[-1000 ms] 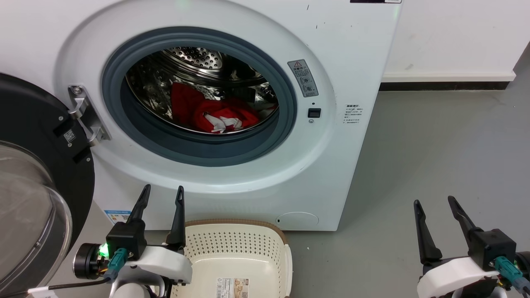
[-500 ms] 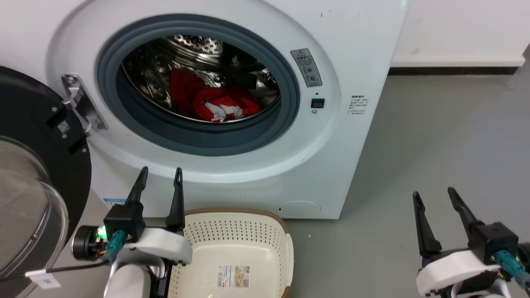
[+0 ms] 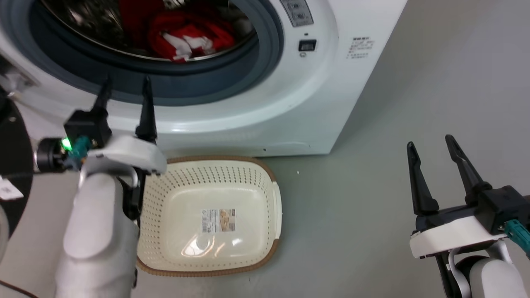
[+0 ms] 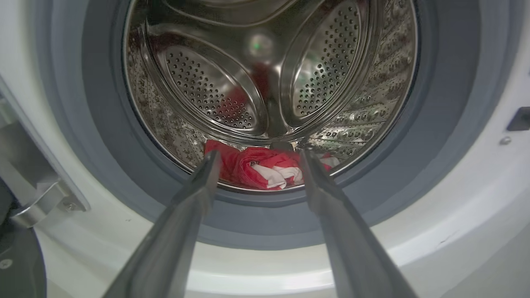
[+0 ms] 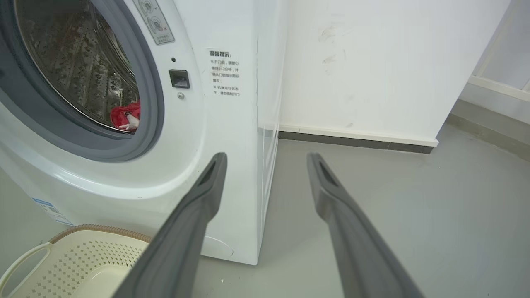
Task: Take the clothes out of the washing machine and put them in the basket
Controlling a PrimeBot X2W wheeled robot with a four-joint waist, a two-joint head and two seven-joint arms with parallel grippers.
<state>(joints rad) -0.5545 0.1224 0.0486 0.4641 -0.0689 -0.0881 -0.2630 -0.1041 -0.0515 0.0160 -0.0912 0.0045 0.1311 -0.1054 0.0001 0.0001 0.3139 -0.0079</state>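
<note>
One white front-loading washing machine (image 3: 331, 82) stands on a grey floor (image 3: 372, 207), its round porthole ringed by a grey gasket (image 3: 232, 78). At the bottom of the perforated steel drum (image 4: 256, 82) the clothes (image 3: 186, 35) lie in one heap. I count what looks like two pieces, one plain red towards the left and one red with white patches, bunched together close behind the gasket's lower lip. One cream basket (image 3: 215, 159) with a brown rim sits on the floor just in front of the machine, below the porthole, and one paper label (image 3: 218, 219) shows on its bottom. A black edge of the open door (image 3: 12, 165) shows at the far left. I have two grippers, each with two long dark fingers. My left gripper (image 3: 125, 85) is raised before the lower part of the gasket, outside the drum, with its fingers spread moderately apart and nothing between them. In the left wrist view the two fingertips frame the red heap, yet they are apart from it. My right gripper (image 3: 428, 140) hangs over the bare floor to the right of the machine, well apart from the basket. Its fingers are parted about as widely as the left pair and they hold and touch nothing.
</note>
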